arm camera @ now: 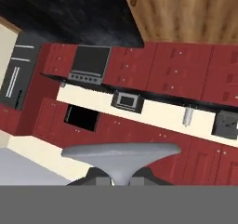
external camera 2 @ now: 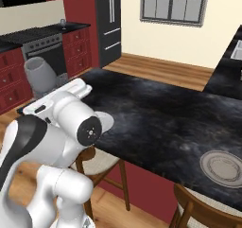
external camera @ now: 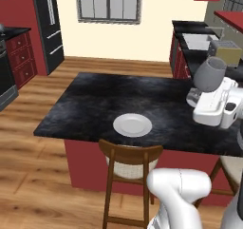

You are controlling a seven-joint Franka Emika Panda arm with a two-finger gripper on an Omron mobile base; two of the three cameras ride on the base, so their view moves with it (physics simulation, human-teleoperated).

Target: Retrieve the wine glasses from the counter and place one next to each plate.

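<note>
Wine glass is held by its stem in closed jaws of the gripper, at 3 o'clock of the white plate, above the counter. Patterned plate is seen at 4 o'clock, unaccompanied. Neither placement is judged done.

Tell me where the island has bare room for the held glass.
Bare stone lies all round the white plate, widest right of it and behind it. The patterned plate has bare island top on its far side. No spot looks crowded; the glass fits beside either.
</note>
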